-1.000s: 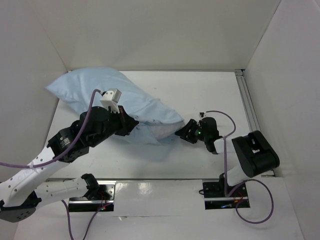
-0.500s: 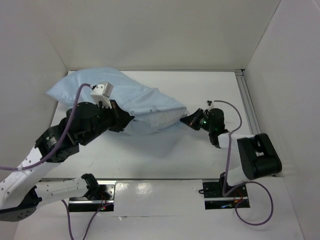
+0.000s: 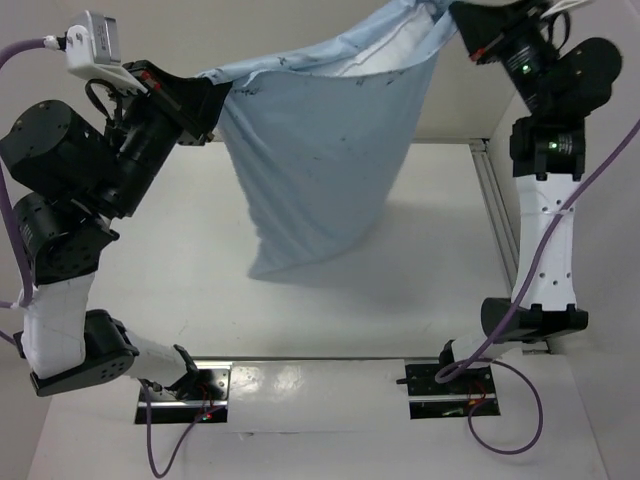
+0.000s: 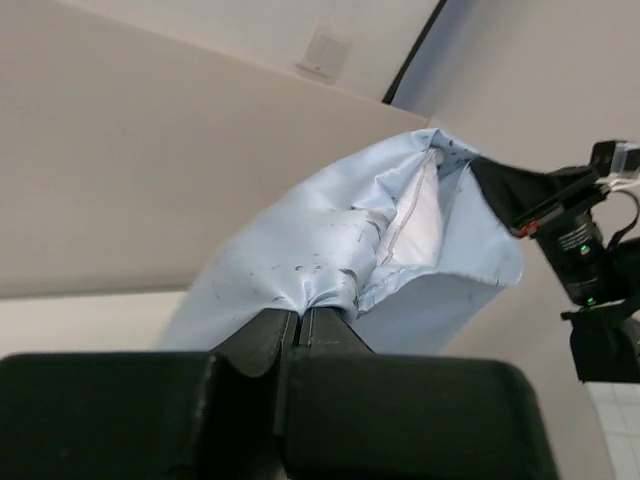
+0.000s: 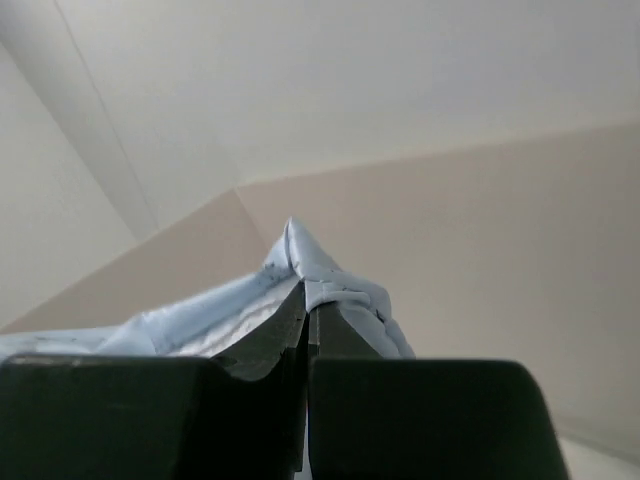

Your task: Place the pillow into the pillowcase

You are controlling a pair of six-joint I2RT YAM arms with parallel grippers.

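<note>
From above, the thin, limp light blue fabric pillowcase (image 3: 320, 170) hangs over the white counter (image 3: 420, 290). Its mouth is stretched along the top between the two arms and its long axis drops from 12 o'clock to a closed corner at 7 o'clock. The left gripper (image 3: 213, 100) pinches the mouth's edge at 10 o'clock and the right gripper (image 3: 462, 28) pinches it at 1 o'clock, so each is equally near its own corner.

In the left wrist view, the fingers are clamped together on a bunched fold of blue hem. At 1 o'clock from them the plump white stuffed pillow (image 4: 418, 215) shows inside the open mouth.

In the right wrist view, the jaws are closed on a peaked blue corner. Any settling shake would likely have to drive the pillow down, away from both grippers.
</note>
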